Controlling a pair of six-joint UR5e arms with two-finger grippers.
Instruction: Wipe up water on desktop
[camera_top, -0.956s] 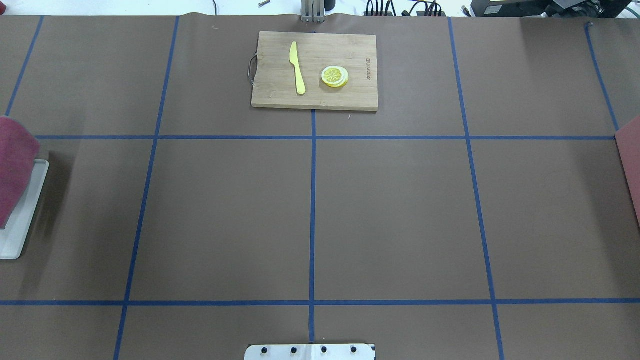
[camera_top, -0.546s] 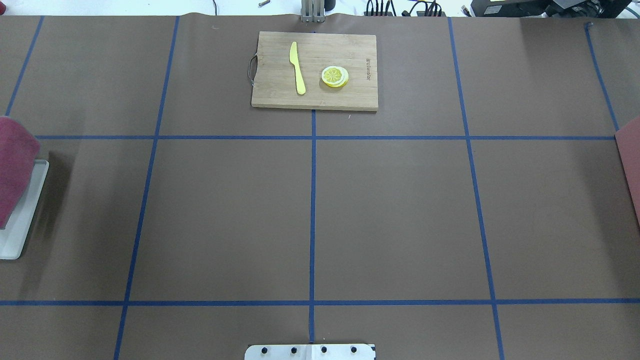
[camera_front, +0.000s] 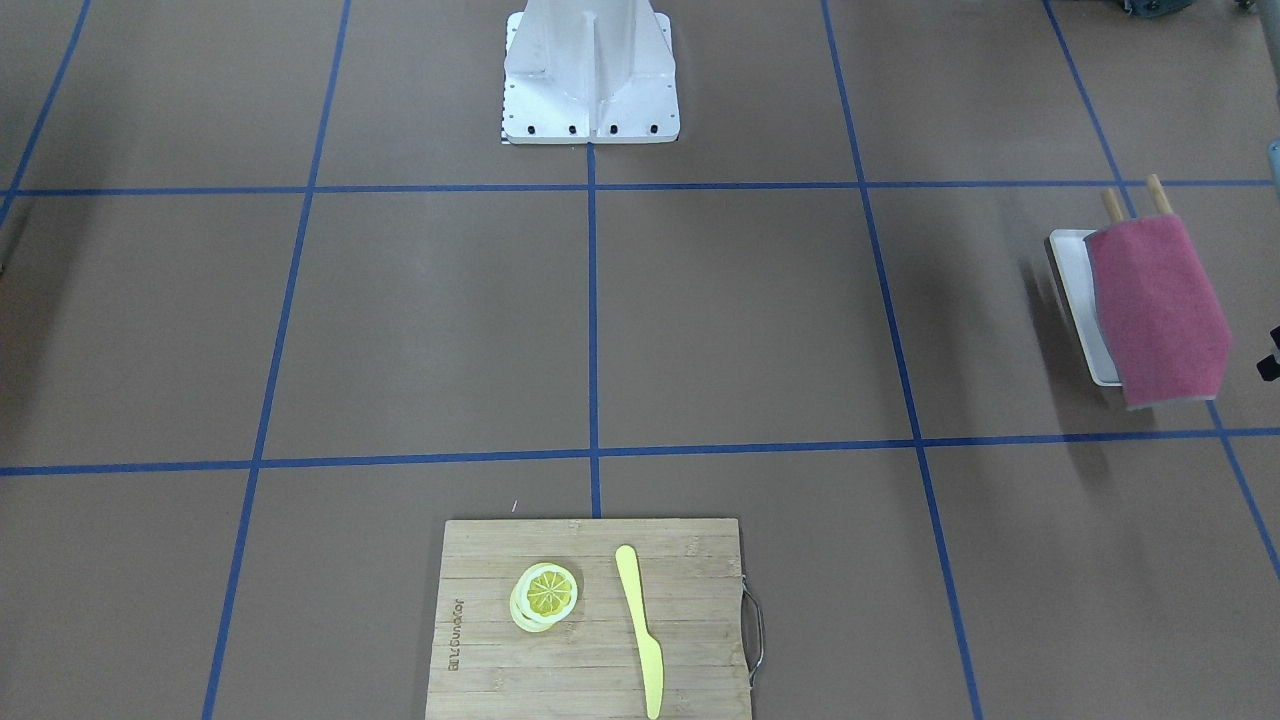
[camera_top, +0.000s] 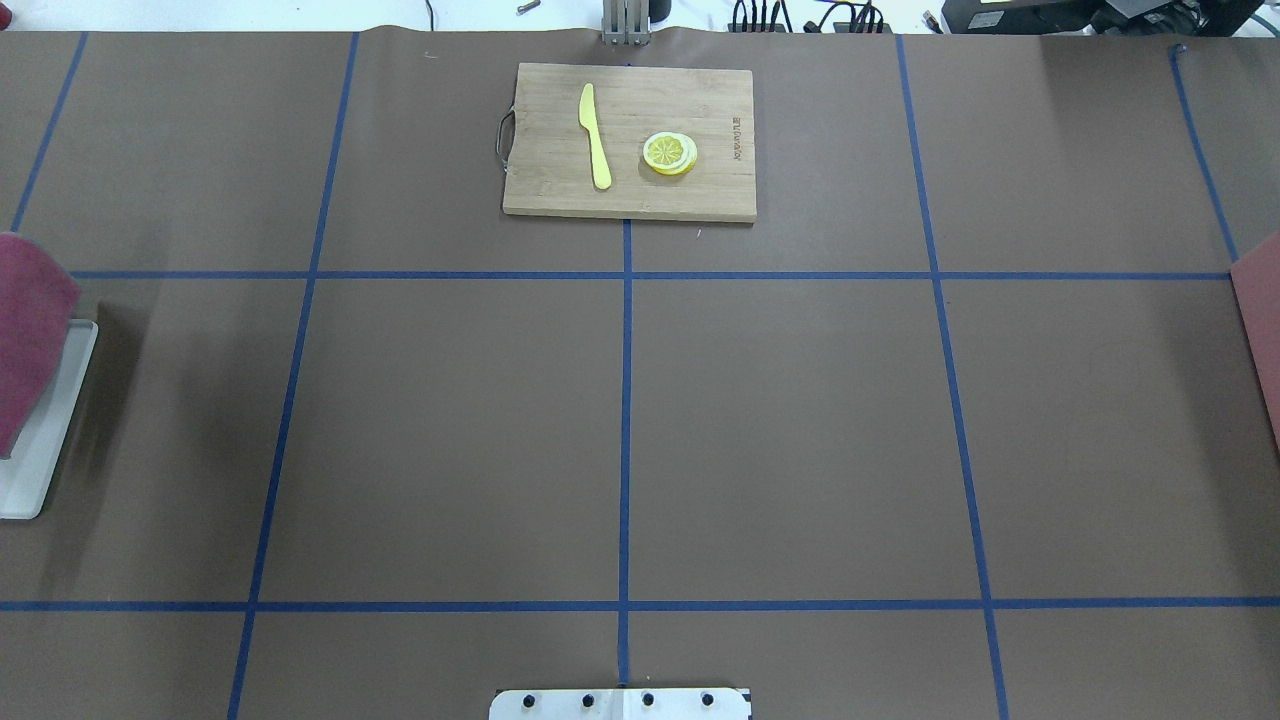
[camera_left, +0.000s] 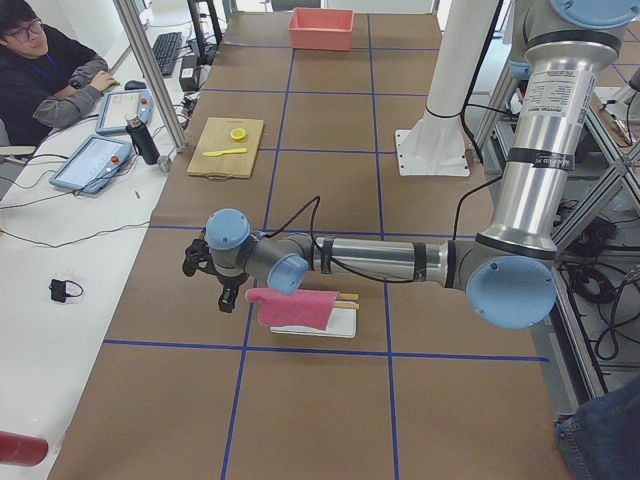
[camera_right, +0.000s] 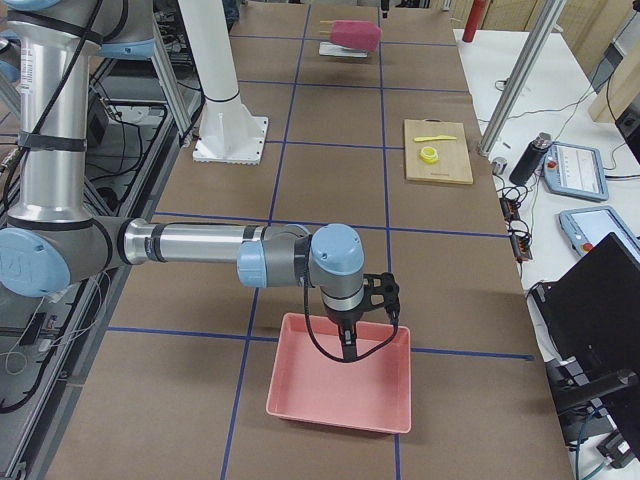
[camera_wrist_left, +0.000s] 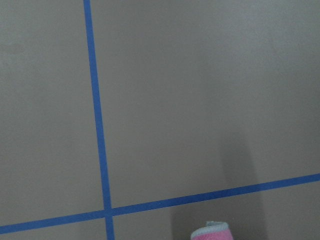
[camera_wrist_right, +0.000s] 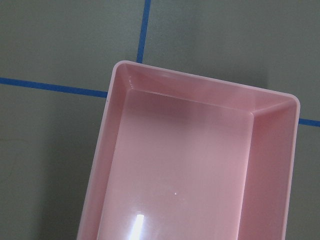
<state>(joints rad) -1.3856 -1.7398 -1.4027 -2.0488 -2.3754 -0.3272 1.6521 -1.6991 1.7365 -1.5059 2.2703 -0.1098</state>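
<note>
Against the overhead pictures taken up to a second before, no change was to be seen. The cutting board (camera_top: 629, 140), the yellow knife (camera_top: 595, 135) and the lemon slices (camera_top: 669, 153) laid on it, and the red cloth (camera_front: 1160, 310) were found in the same places.

The bench (camera_top: 800, 430) was seen as a wide, flat, matte brown surface, divided by thin blue tape lines into large rectangles. It was spread beneath all the things and filled the overhead view.

The cloth was hung over two wooden rods above a white tray (camera_front: 1072, 290) at the robot's left end of the bench. The left pincer (camera_left: 226, 296) was held just beside the cloth's end; whether it was parted or closed could not be told. The right pincer (camera_right: 350, 345) was pointed down over a pink bin (camera_right: 340, 385) at the other end, and its opening could not be told either.
</note>
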